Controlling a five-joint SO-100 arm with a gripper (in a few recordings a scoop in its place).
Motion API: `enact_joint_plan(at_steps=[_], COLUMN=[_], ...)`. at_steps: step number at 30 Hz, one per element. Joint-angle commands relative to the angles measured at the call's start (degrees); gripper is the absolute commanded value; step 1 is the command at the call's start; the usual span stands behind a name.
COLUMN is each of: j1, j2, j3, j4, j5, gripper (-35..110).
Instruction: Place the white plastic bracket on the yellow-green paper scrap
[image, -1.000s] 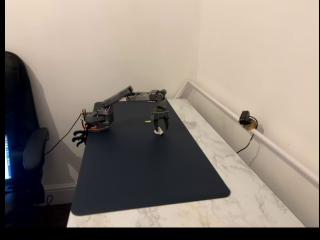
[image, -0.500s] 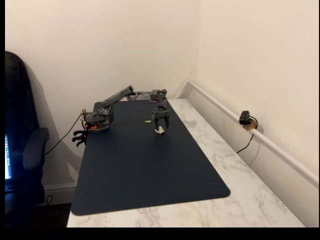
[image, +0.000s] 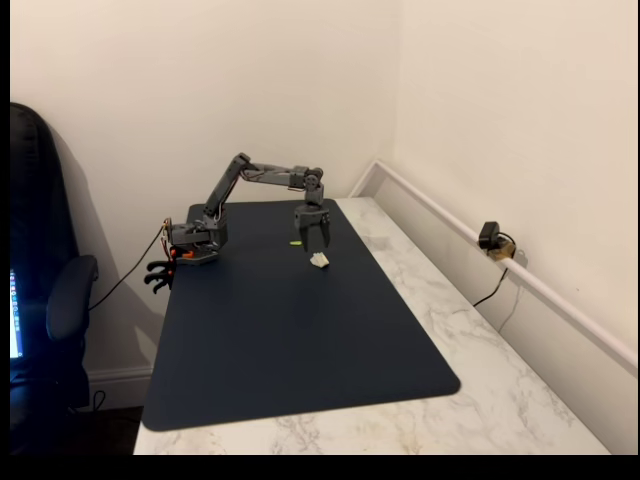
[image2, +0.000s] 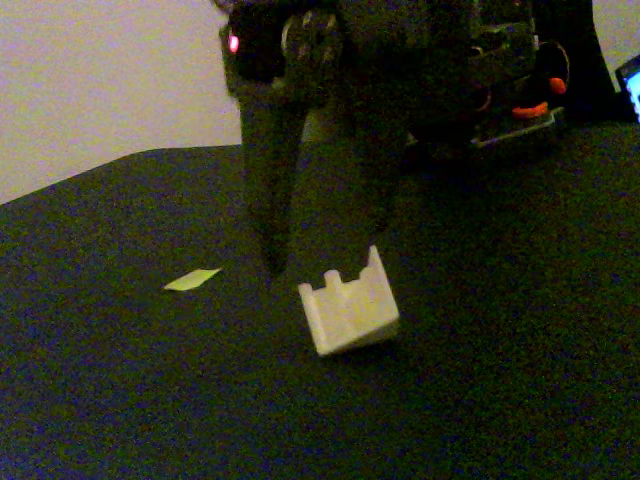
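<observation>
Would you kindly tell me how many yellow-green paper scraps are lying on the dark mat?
1. The yellow-green paper scrap lies flat on the dark mat, apart from the white plastic bracket; nothing suggests hidden ones.

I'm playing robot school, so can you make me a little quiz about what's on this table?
1. True or false: the bracket is lying on top of the scrap.
2. What colour is the mat under them? A: dark blue. B: red. C: white.
3. Fill the gap: in the close fixed view, the scrap lies to the ___ of the bracket.

Key: 1 false, they lie apart. 2 A. 3 left.
</observation>
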Motion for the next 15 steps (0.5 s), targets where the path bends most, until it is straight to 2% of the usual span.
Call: enact_joint_plan(at_steps=[1, 15], j1=[0.1, -0.4], j2=[6.8, -3.7], j3=[1.9, -11.1], j4=[-2.5, -0.2], j5=[0.9, 0.3], gripper=[30, 31])
